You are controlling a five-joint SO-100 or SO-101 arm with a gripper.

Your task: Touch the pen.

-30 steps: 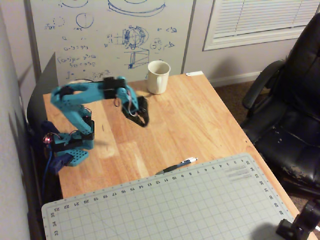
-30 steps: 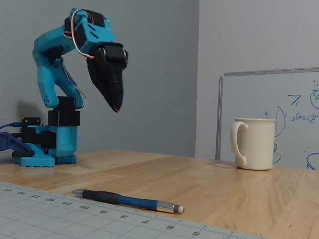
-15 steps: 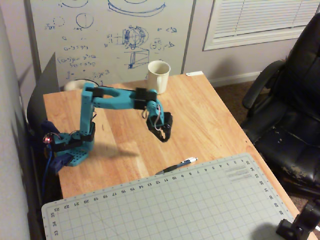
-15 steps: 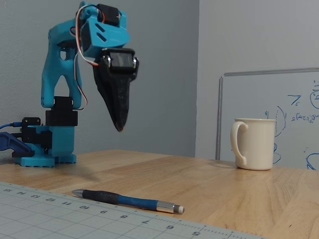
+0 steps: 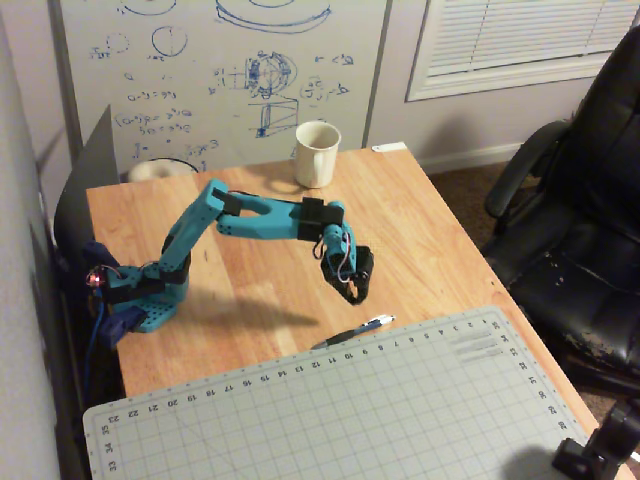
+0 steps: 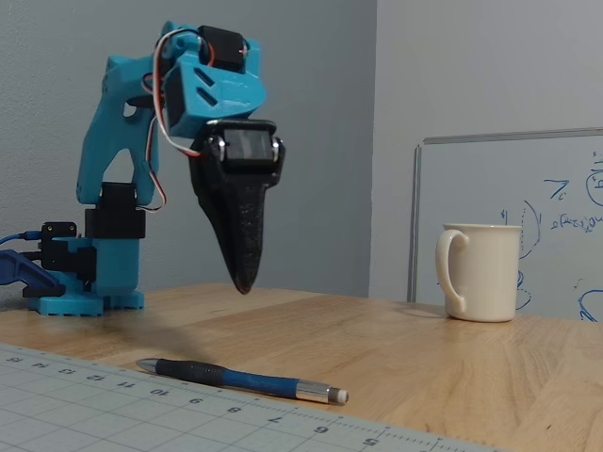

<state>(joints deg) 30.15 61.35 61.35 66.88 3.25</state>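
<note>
Blue arm stretched out over the table, gripper [image 6: 244, 282] above the pen [image 6: 241, 379], not yet touching.

We saw the pen lying flat on the wood, along the mat's [image 5: 330, 410] far edge, so it was free to reach from above. Our gripper's black fingers were pressed together into one point and held nothing; we judged that suited a touch, which needs no grasp. The mug [image 5: 317, 153] stood well apart.

glossy ceramic mug [image 6: 480, 271] on smooth wooden table [image 6: 396, 353].
</note>
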